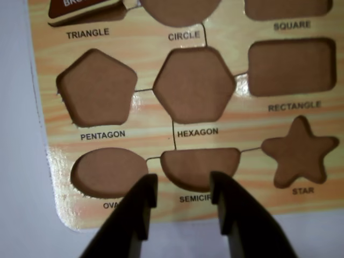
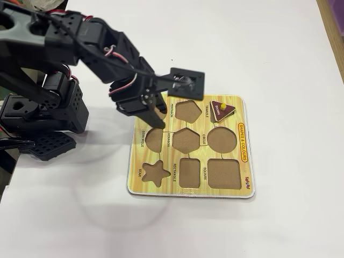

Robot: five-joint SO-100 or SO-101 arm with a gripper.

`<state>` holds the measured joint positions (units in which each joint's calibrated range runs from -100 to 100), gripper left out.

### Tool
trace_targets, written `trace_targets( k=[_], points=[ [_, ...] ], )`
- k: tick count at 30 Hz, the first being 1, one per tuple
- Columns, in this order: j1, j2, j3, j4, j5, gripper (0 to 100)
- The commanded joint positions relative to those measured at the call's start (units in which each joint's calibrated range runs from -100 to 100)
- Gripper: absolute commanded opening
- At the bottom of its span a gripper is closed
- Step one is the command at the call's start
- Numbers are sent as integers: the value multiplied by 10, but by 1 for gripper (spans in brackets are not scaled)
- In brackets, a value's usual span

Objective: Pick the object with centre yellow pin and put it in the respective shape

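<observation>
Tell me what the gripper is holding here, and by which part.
Nothing. The black two-finger gripper is open and empty above the oval and semicircle recesses. The dark maroon wooden triangle piece with the yellow knob lies at the triangle recess, apart from the gripper.

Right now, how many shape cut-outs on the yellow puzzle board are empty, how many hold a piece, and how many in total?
Empty brown recesses in the yellow wood-grain puzzle board: 8
Recesses holding a piece, the maroon wooden triangle with yellow knob: 1
Total cut-outs: 9

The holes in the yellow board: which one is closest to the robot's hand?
The semicircle hole. In the wrist view it lies right between the open hand's two dark fingers, at the board's near edge. The oval hole sits just to its left.
</observation>
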<state>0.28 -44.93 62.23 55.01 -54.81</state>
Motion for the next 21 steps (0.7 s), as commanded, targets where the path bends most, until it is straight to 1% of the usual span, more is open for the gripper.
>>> trace_targets(
  k=[1, 5, 8, 16, 21],
  points=[
    [5, -92, 67, -6, -28, 11],
    [5, -174, 140, -6, -51, 11],
    [5, -229, 186, -6, -59, 11],
    [5, -371, 308, -6, -61, 11],
    [5, -422, 369, 2, -61, 11]
  ],
)
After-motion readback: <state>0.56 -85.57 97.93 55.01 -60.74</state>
